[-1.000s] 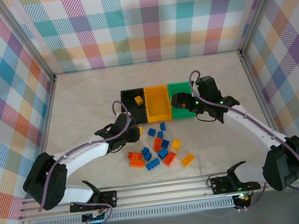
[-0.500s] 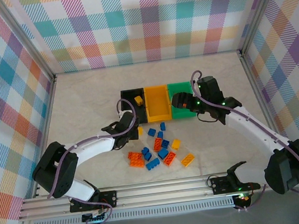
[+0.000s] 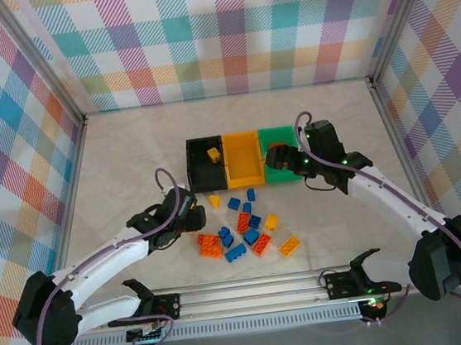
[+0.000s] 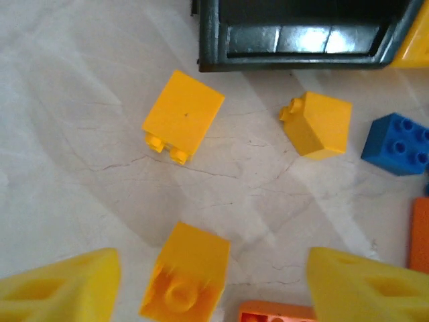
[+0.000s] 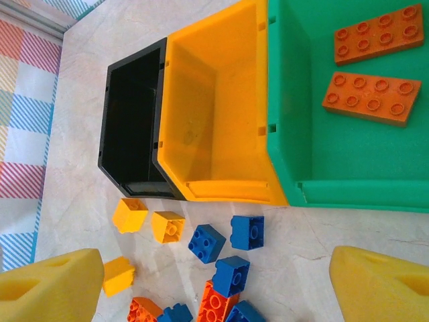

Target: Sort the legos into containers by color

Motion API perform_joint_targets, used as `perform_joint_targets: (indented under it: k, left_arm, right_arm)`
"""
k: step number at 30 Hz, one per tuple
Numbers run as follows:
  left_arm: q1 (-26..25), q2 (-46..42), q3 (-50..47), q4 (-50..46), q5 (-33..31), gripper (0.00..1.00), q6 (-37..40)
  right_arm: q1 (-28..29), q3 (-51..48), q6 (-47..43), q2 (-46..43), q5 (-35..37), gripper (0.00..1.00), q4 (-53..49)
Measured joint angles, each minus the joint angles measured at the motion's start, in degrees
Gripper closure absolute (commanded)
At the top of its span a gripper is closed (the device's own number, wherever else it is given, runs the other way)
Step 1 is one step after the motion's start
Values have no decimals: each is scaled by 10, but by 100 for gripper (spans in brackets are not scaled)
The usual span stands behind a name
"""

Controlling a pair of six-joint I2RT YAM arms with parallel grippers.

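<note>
My left gripper (image 4: 213,258) is spread wide, holding nothing; a yellow lego (image 4: 185,278) lies skewed between my fingers (image 4: 60,288), at 7 o'clock from the black bin (image 4: 295,60). Closing off-centre could twist it out toward the orange lego (image 4: 275,314) at 5 o'clock.

The top external camera looks down from high at the near side over the whole desk (image 3: 128,151). The left wrist camera sits close above it, facing the black bin (image 4: 295,64). The right wrist camera, farther off, shares that bin and nearby yellow bricks (image 5: 129,215).
</note>
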Motion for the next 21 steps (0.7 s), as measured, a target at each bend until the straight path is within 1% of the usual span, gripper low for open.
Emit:
perform_joint_targets:
  k: [3,9,11,13,16,19,21]
  left_arm:
    - [0,18,7,-6,4,20,-1]
    - [-1,115,9,-15,8,18,-5]
    - [-1,116,9,-29,7,14,-9]
    - [-1,102,9,-43,7,14,-16]
    - [-1,78,8,-60,8,18,-24]
    - [-1,82,5,-63,9,32,-31]
    - [-1,96,1,-62,13,36,-37]
  right_arm:
    - [0,0,2,0,0,13,0]
    - [0,0,6,-6,0,13,-1]
    - [0,0,6,-12,0,13,-2]
    - [0,-1,6,-17,0,12,-2]
    - [0,-4,6,-20,1,12,-2]
    - [0,-11,7,-20,1,13,-2]
    - [0,-12,8,-20,1,13,-2]
